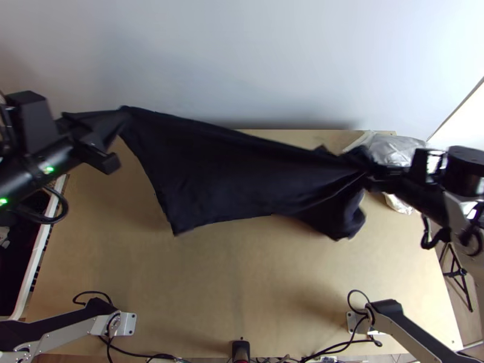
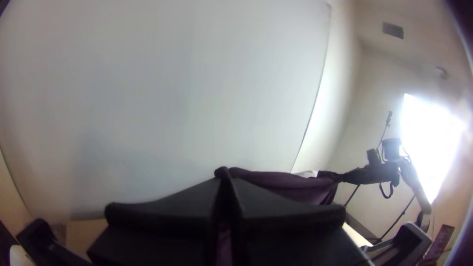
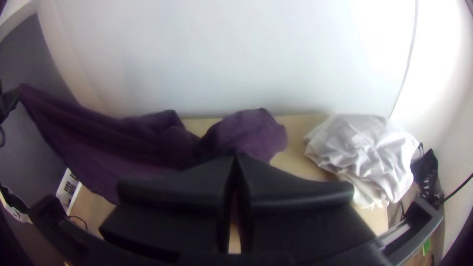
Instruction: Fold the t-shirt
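You had the dark t-shirt (image 1: 242, 169) stretched slantwise across the frame, from your left gripper (image 1: 123, 113) at the upper left to your right gripper (image 1: 368, 172) right of centre. Its lower edge sagged to a point left of centre, and cloth hung bunched near the right gripper. Behind that gripper, a pale crumpled bundle (image 1: 393, 146) lay at the upper right of your wooden table (image 1: 242, 272). Your arms' bases stood at the lower left and lower right.

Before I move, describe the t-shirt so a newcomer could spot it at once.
Start at the wooden table. Above its far part, the dark t-shirt hangs stretched between the left tool and right tool. Unlike the crumpled white bundle, it is dark and held up.
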